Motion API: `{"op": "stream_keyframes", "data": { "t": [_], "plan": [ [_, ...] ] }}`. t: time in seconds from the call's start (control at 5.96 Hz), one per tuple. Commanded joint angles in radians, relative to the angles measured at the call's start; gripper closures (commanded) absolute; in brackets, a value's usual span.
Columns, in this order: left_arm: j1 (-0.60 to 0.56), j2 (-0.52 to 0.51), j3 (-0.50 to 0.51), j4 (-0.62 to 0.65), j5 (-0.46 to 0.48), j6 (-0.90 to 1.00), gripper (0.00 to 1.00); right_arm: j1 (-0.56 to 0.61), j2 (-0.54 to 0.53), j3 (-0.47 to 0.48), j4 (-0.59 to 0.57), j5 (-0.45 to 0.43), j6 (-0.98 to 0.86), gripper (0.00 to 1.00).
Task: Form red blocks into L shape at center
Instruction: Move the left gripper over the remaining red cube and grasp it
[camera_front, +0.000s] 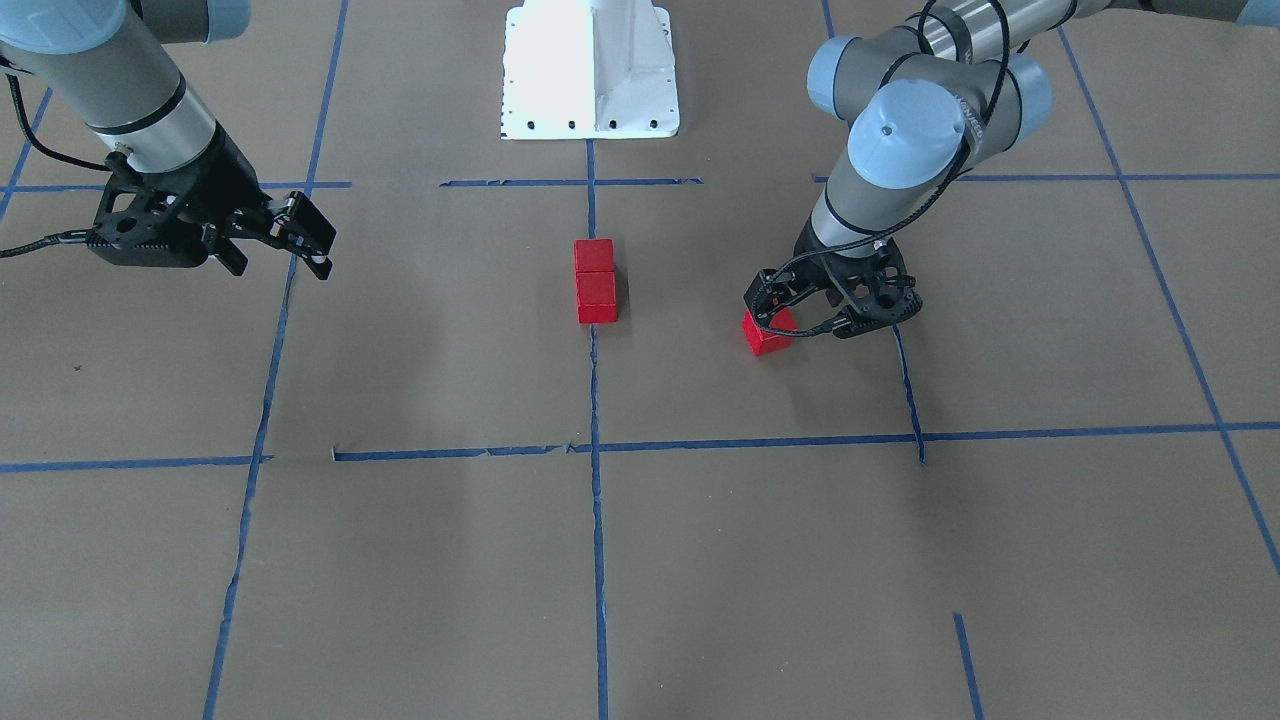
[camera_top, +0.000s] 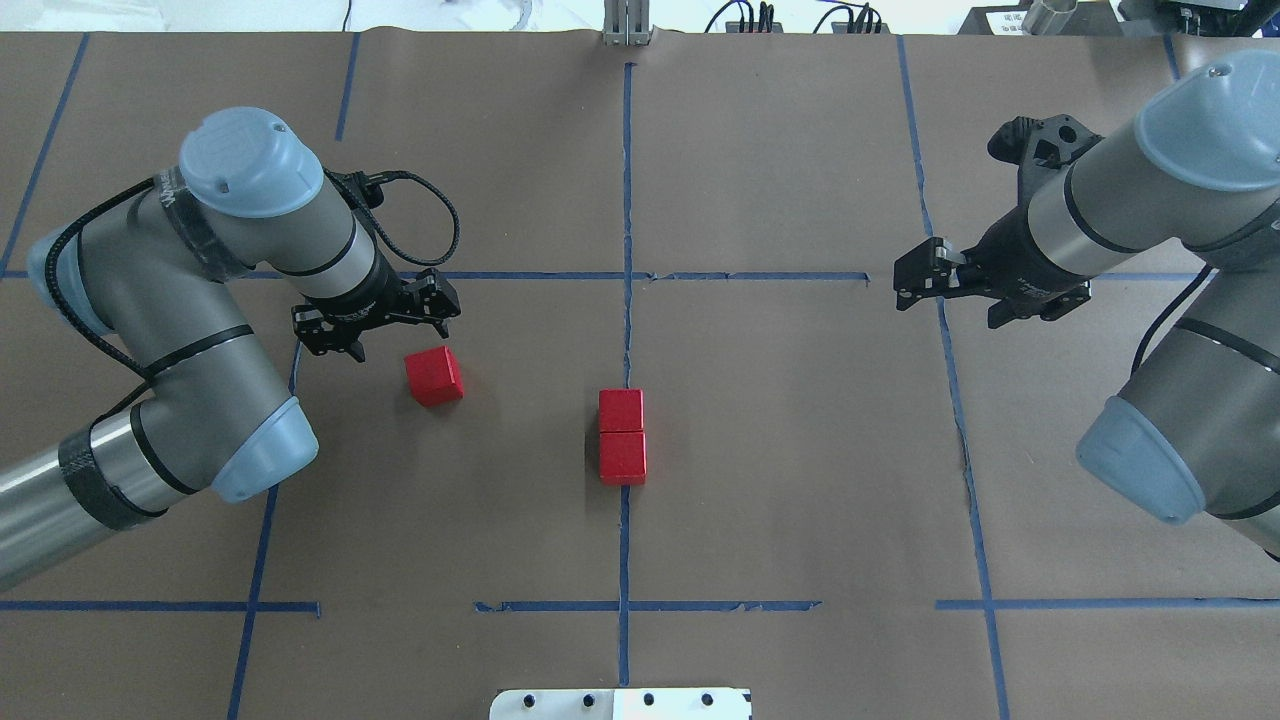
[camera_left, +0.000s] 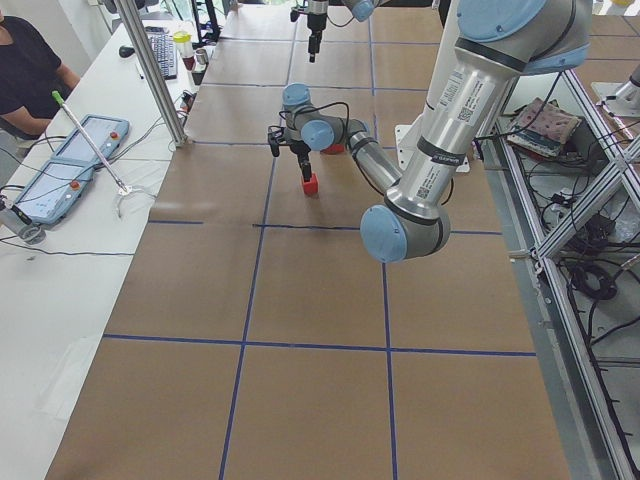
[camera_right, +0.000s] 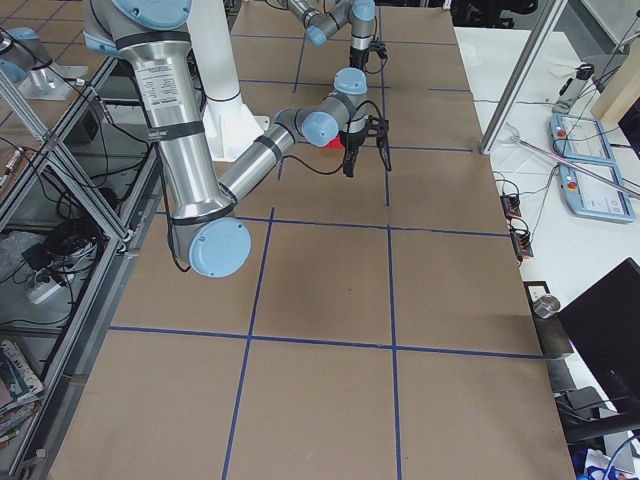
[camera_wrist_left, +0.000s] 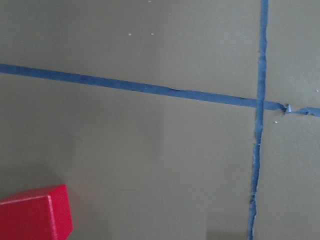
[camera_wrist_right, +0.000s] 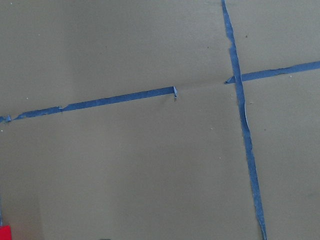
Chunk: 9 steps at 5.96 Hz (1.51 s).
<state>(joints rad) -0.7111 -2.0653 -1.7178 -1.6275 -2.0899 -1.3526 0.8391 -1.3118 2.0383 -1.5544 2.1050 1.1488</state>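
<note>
Only bare paper (camera_top: 530, 400) between lone block (camera_top: 433, 375), pair (camera_top: 621, 437).

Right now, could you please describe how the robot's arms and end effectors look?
The left arm and right arm are silver-grey tubes with pale blue joint caps and black bands. The left end effector and right end effector are black, two-fingered, each fed by a black cable.

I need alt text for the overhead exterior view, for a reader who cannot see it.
Two red blocks sit touching, end to end, on the central blue tape line; a third red block lies apart on the left, beside the open left gripper. The open right gripper hangs at the far right, holding nothing.
</note>
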Motion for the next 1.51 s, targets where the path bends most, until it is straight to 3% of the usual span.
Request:
{"op": "stream_keyframes", "data": {
  "t": [0.0, 0.34, 0.67, 1.01, 1.34],
  "plan": [
    [0.028, -0.004, 0.061, -0.06, -0.001, -0.014, 0.03, 0.0, -0.001, -0.001, -0.001, 0.001, 0.0, 0.0],
    [0.054, -0.027, 0.104, -0.066, -0.001, -0.016, 0.03, 0.0, -0.001, -0.001, -0.001, 0.003, 0.0, 0.0],
    [0.071, -0.026, 0.112, -0.069, 0.001, -0.011, 0.07, 0.0, -0.003, -0.003, -0.001, 0.001, 0.0, 0.0],
    [0.068, -0.026, 0.113, -0.083, 0.001, -0.002, 0.18, 0.0, -0.003, -0.003, -0.001, 0.001, 0.0, 0.0],
    [0.068, -0.026, 0.113, -0.086, 0.029, 0.0, 0.19, -0.002, -0.004, -0.004, 0.0, -0.005, 0.0, 0.0]
  ]
}}
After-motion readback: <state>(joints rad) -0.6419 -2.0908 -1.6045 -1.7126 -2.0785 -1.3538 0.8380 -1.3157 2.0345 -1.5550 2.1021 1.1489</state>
